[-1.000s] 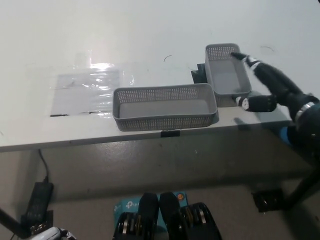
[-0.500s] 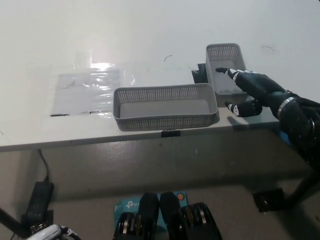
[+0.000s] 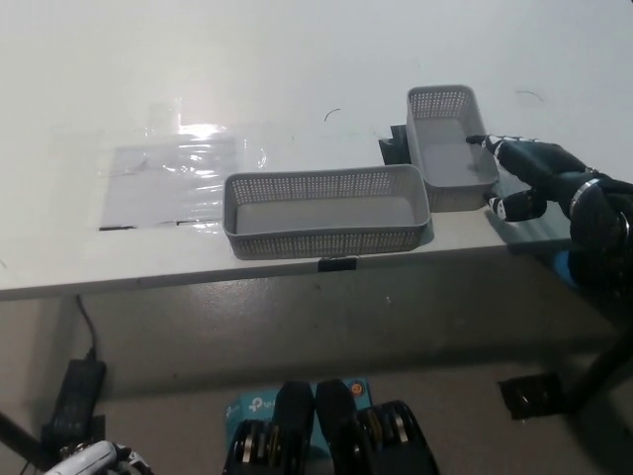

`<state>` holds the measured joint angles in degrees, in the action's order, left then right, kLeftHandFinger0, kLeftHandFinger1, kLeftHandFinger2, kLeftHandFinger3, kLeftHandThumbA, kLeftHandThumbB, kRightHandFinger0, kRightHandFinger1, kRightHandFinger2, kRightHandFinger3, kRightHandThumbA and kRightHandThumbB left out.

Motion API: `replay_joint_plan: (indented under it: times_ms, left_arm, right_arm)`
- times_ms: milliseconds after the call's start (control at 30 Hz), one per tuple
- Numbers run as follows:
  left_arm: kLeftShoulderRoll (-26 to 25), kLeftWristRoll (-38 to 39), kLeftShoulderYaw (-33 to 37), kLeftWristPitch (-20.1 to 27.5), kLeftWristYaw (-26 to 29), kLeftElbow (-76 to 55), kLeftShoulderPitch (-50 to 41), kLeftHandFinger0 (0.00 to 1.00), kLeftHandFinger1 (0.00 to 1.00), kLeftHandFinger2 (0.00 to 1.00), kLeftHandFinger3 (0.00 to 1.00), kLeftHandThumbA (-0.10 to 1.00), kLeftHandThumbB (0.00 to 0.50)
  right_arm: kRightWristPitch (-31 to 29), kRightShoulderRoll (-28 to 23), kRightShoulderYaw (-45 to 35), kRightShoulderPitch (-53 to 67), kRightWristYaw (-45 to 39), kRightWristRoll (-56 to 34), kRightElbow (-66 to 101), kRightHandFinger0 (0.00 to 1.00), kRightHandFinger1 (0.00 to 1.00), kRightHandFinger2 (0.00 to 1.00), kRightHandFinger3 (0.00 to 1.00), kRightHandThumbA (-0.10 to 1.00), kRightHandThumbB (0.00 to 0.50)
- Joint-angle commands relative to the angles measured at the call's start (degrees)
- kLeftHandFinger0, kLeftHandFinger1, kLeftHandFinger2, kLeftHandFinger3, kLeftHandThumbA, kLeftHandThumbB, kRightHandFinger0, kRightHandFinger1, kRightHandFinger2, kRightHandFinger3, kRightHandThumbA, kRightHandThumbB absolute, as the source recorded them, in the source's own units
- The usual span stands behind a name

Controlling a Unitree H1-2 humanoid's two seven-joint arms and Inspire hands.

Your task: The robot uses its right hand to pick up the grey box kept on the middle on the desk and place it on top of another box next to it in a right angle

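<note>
At the table's right edge, the black right hand [image 3: 529, 178] had its fingers [image 3: 495, 145] spread, empty, just touching the right rim of the perforated grey box [image 3: 450, 148]. That box ran lengthwise away from the robot, square to the longer mesh box [image 3: 326, 211] lying crosswise on the white desk [image 3: 297, 59].

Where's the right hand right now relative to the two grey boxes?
In the head view, the black right hand is at the picture's right, beside the right wall of the smaller grey box; the long grey box lies further left.
</note>
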<state>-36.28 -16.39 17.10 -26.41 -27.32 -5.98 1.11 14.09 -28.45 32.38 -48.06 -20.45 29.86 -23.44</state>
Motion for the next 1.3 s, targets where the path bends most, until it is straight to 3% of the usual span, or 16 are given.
replay_joint_plan:
  times_ms: [0, 133, 333, 467, 533, 933, 1033, 1133, 1267]
  left_arm:
    - [-1.43, -0.31, -1.0, -0.51, -1.3, -1.13, 0.73, 0.47, 0.42, 0.6, 0.62, 0.42, 0.371]
    - [-1.33, -0.65, -0.94, -0.51, -1.69, -1.53, 0.83, 0.48, 0.41, 0.58, 0.67, 0.44, 0.37]
    - [-1.42, -1.21, -1.07, -0.51, -2.88, -1.57, 1.31, 0.52, 0.46, 0.65, 0.7, 0.45, 0.361]
    - [-1.37, -1.65, -1.33, -0.51, -3.25, -1.96, 1.62, 0.5, 0.44, 0.65, 0.66, 0.45, 0.354]
    - [-1.55, -1.67, -1.14, -0.51, -2.93, -1.85, 1.82, 0.47, 0.41, 0.59, 0.61, 0.46, 0.353]
    - [-1.77, -1.7, -1.23, -0.51, -2.96, -1.99, 2.72, 0.41, 0.38, 0.54, 0.58, 0.46, 0.36]
    - [-1.89, -1.65, -1.64, -0.51, -3.69, -1.87, 3.62, 0.44, 0.41, 0.59, 0.63, 0.44, 0.347]
    - [-2.13, -2.0, -1.57, -0.51, -4.18, -2.03, 3.97, 0.49, 0.44, 0.65, 0.66, 0.48, 0.353]
    - [-1.71, -2.21, -2.51, -0.51, -4.58, -1.94, 3.8, 0.43, 0.38, 0.61, 0.63, 0.48, 0.378]
  right_arm:
    - [-6.35, 0.86, 0.1, -2.15, 3.05, 3.67, 0.8, 1.0, 1.0, 1.0, 1.0, 0.44, 0.39]
    - [-7.2, 1.95, 0.28, -2.28, 2.63, 4.87, 2.7, 1.0, 1.0, 1.0, 1.0, 0.46, 0.382]
    - [-11.04, 2.56, 0.45, -2.43, 3.33, 7.4, 4.2, 1.0, 1.0, 1.0, 1.0, 0.44, 0.369]
    - [-12.06, 2.06, 0.12, -2.2, 3.42, 9.31, 5.05, 1.0, 1.0, 1.0, 1.0, 0.42, 0.358]
    - [-11.97, 1.93, 0.1, -2.44, 3.13, 10.3, 4.85, 1.0, 1.0, 1.0, 1.0, 0.4, 0.362]
    - [-13.96, 0.19, -0.72, -1.75, 5.17, 13.6, -3.08, 1.0, 1.0, 1.0, 1.0, 0.41, 0.351]
    - [-14.11, 0.5, -1.08, -1.64, 5.57, 13.64, -3.86, 1.0, 1.0, 1.0, 1.0, 0.41, 0.369]
    - [-14.36, 2.16, -0.76, -0.91, 6.06, 13.8, -5.84, 1.0, 1.0, 1.0, 1.0, 0.44, 0.346]
    - [-15.11, 4.09, 0.23, -0.09, 6.39, 14.46, -5.85, 1.0, 1.0, 1.0, 1.0, 0.4, 0.346]
